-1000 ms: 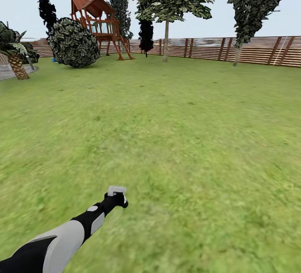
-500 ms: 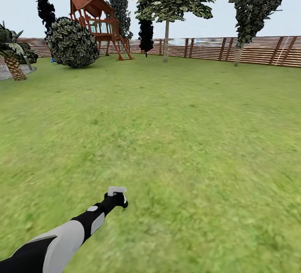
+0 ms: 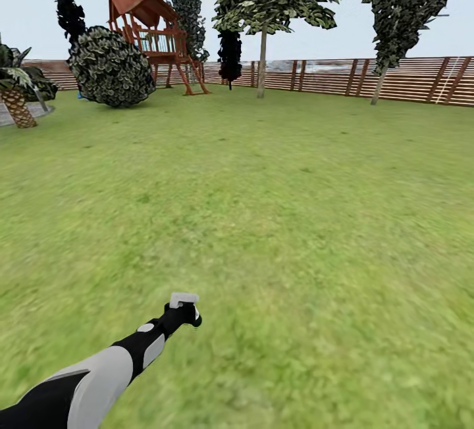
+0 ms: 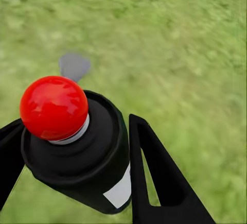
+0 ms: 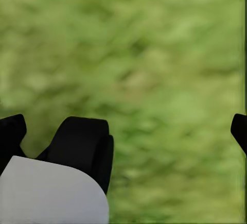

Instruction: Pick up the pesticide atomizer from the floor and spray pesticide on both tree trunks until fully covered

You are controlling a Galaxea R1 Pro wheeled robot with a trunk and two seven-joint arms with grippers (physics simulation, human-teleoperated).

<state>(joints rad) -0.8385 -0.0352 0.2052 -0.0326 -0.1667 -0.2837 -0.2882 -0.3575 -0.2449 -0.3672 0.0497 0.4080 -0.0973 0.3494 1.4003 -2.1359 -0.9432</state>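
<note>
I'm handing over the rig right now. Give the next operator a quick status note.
Left gripper: shut on the pesticide atomizer, held out low over the grass.
Right gripper: open, holding nothing, pointing at grass.
Done: atomizer picked up.
Trees: one straight-trunked tree stands far ahead by the fence, another to its right.
Left: drive closer, spray both trunks until covered; no spray visible yet.

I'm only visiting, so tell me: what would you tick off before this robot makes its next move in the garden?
1. pesticide atomizer gripped by the left gripper: ok.
2. right gripper open and free: ok.
3. trees within spraying range: not ok, both stand far across the lawn near the fence.
4. Nozzle aimed at a trunk: cannot tell.
5. Pesticide on the trunks: cannot tell, too distant.
</note>
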